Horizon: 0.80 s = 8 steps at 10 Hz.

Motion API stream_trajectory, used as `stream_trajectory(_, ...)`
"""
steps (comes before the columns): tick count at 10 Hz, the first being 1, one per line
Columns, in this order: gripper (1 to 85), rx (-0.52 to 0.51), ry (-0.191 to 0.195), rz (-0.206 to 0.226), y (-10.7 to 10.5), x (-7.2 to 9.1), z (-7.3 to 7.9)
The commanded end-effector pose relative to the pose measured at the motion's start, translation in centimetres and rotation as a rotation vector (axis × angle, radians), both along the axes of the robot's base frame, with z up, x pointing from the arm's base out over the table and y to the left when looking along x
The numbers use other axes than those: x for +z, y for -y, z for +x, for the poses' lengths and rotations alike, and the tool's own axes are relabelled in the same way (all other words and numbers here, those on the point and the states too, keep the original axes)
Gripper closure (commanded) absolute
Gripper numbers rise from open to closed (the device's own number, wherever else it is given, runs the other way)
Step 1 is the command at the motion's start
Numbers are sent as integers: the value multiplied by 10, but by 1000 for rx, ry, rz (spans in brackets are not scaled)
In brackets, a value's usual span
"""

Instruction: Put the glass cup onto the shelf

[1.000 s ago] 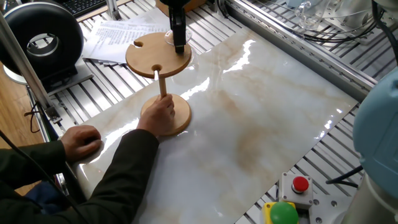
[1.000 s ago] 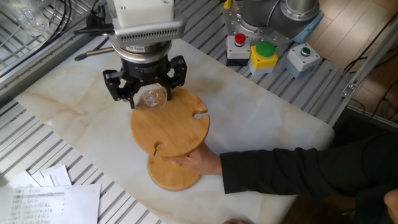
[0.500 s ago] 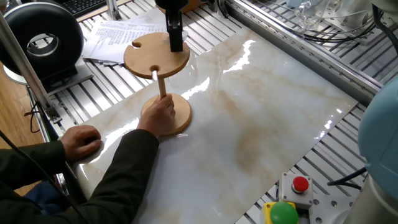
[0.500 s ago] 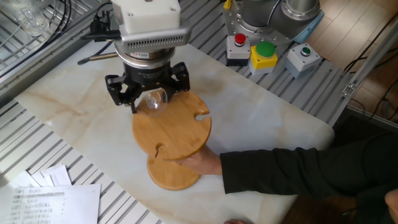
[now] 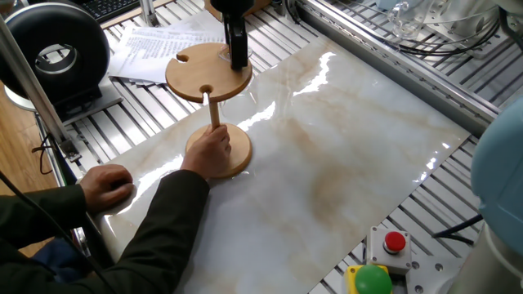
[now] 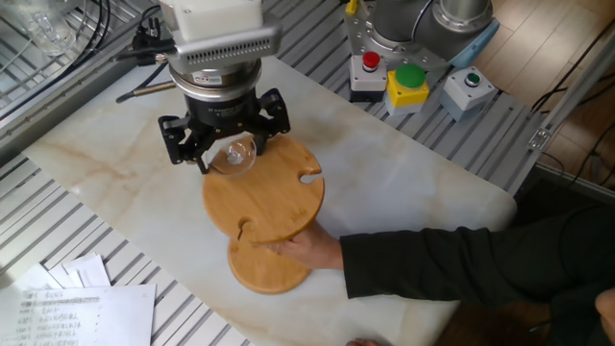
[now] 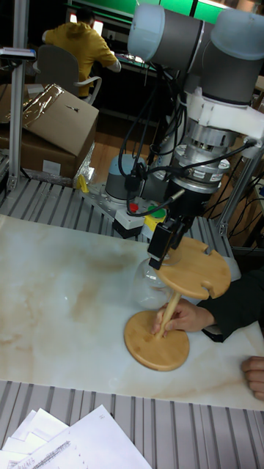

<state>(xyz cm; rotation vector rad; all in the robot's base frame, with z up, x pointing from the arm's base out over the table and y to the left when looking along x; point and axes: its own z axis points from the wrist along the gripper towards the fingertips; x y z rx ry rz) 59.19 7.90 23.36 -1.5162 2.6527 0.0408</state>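
At shelf (image 6: 264, 197) top-disc edge: gripper (image 6: 227, 146) clamps glass cup (image 6: 237, 154); hand (image 5: 211, 149) steadies post.

shelf (image 6: 264, 197) is light wood, matt, smooth grain; glass cup (image 6: 237, 154) clear, glossy; gripper (image 6: 225, 139) black, matt plastic look; tabletop (image 5: 343, 163) marble-look slab, polished, strong glare; frame rails (image 5: 392, 61) ribbed bare aluminium; printed sheets (image 5: 159, 45) plain paper; sleeve (image 6: 461, 264) dark cloth

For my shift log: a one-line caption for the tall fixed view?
Pincer holds the glass at the edge of the shelf's top disc while a hand steadies the post.
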Motion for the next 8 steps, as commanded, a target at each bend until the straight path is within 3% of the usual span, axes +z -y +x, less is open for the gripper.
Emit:
stream_trajectory(1,133,-8,-11,48,-6,3,-2)
stream_trajectory(6,30,-44,-48,82,-16,6,-10)
stream_trajectory(8,7,-57,-89,81,-19,7,-20)
